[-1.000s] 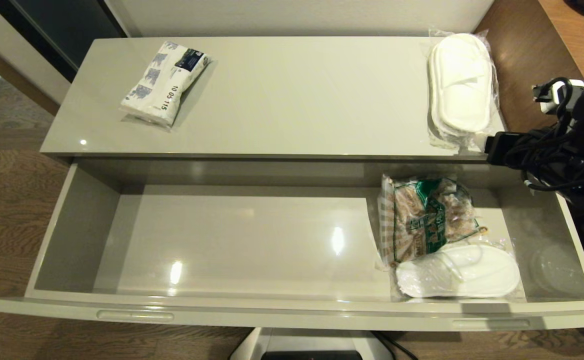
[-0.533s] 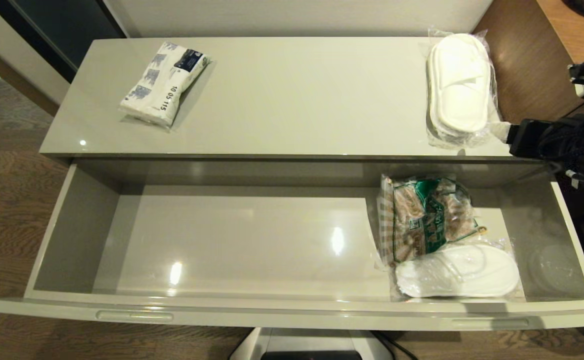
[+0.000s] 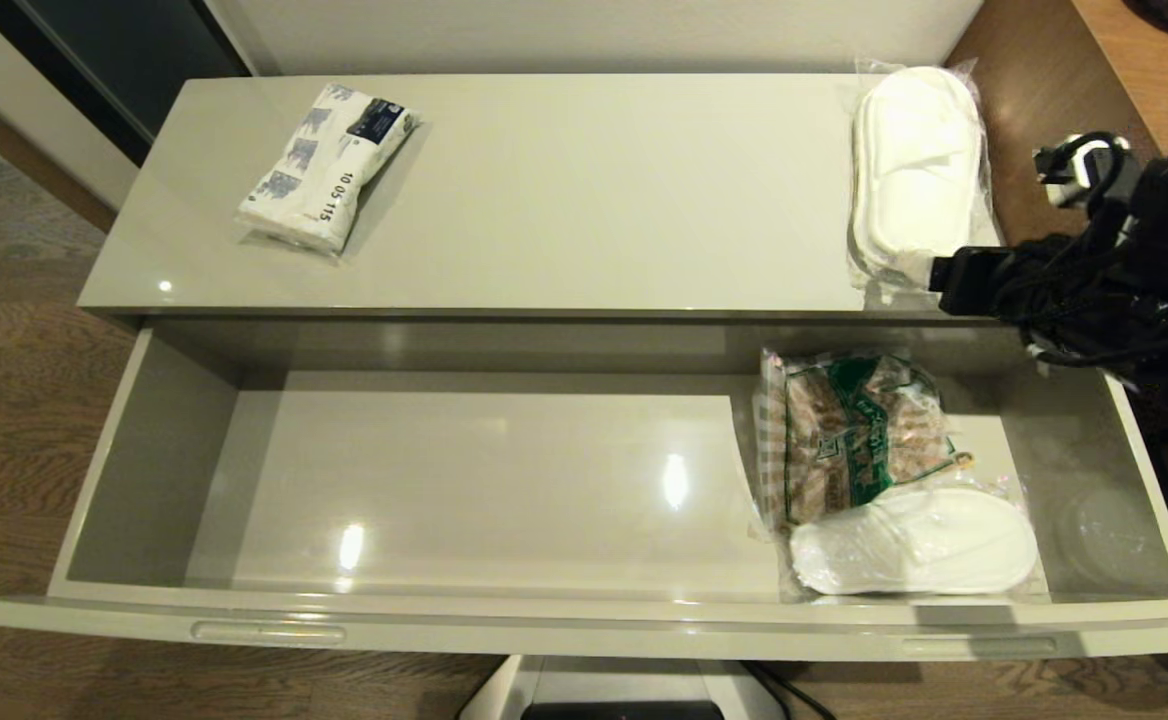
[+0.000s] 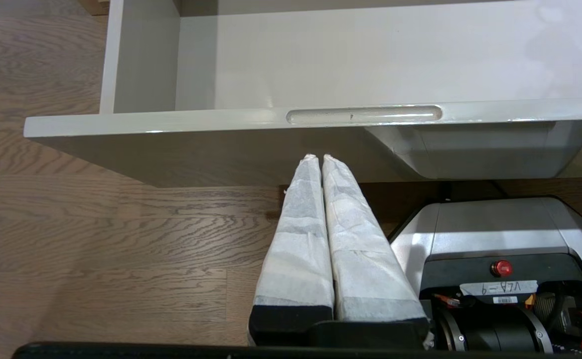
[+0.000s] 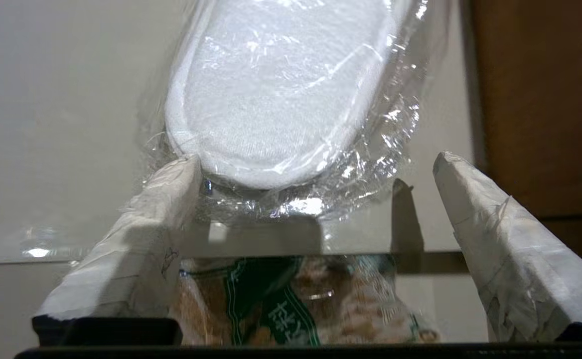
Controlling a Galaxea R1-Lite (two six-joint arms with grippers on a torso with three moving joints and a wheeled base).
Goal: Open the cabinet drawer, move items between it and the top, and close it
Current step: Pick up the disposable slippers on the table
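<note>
Two wrapped slipper packs show: one on the top at its right end, one in the open cabinet drawer by the snack bag. The right pincer gapes at the upper pack's wrap; the left pincer hangs clenched below the drawer front.

Grey-brown wood-grain floor, pale wall behind, brown wooden desk at right.
</note>
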